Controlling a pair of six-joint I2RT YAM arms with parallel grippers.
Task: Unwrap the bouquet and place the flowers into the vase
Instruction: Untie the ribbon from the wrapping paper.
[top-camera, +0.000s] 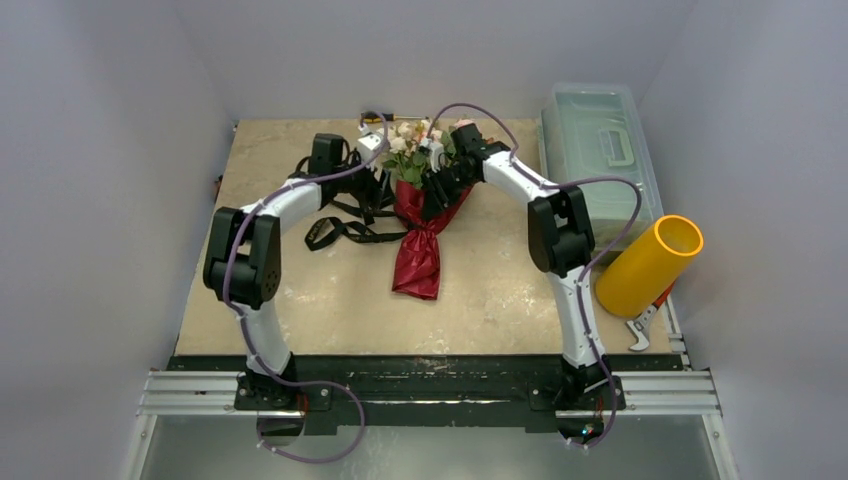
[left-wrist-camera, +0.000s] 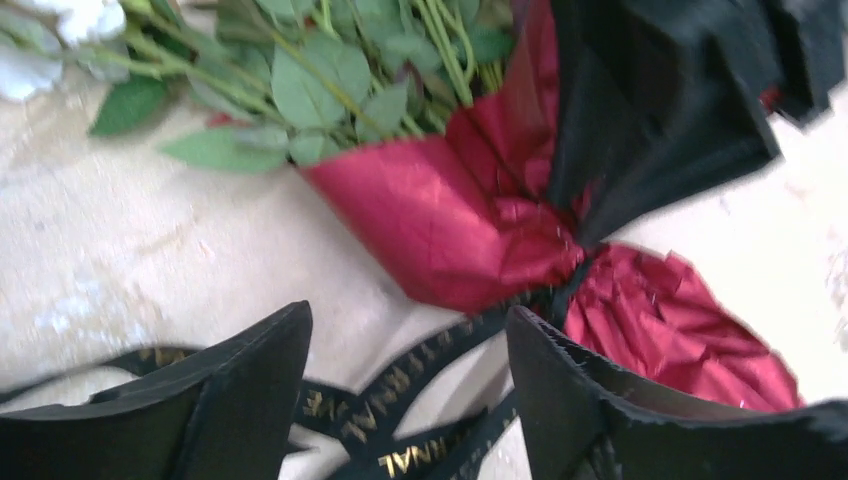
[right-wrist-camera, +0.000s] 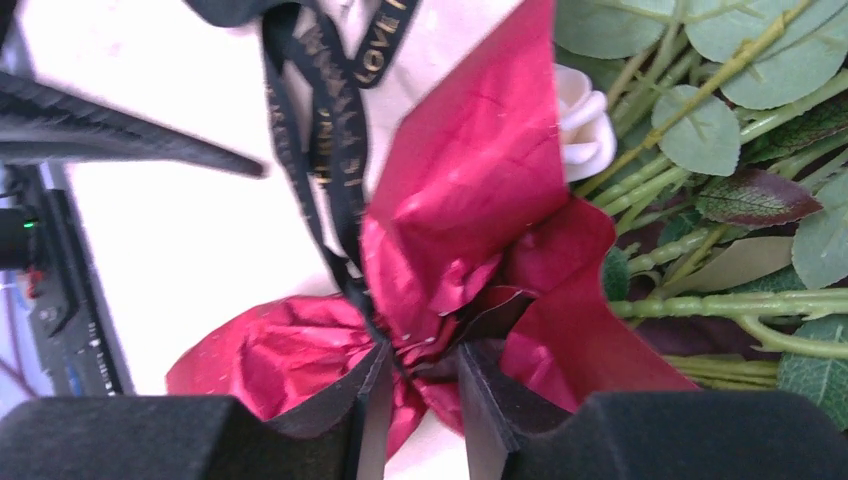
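Left gripper (left-wrist-camera: 408, 330): jaws wide apart, nothing clamped; loose black ribbon (left-wrist-camera: 400, 385) lies on the table (top-camera: 300, 290) between its fingers.
Right gripper (right-wrist-camera: 420, 360): jaws narrowly parted around the pinched neck of the maroon paper (right-wrist-camera: 460, 200); cannot tell if it grips.
Bouquet (top-camera: 420, 210): lying flat mid-table, blooms far, paper tail near.
Vase (top-camera: 648, 265): upright at the right edge, well apart.
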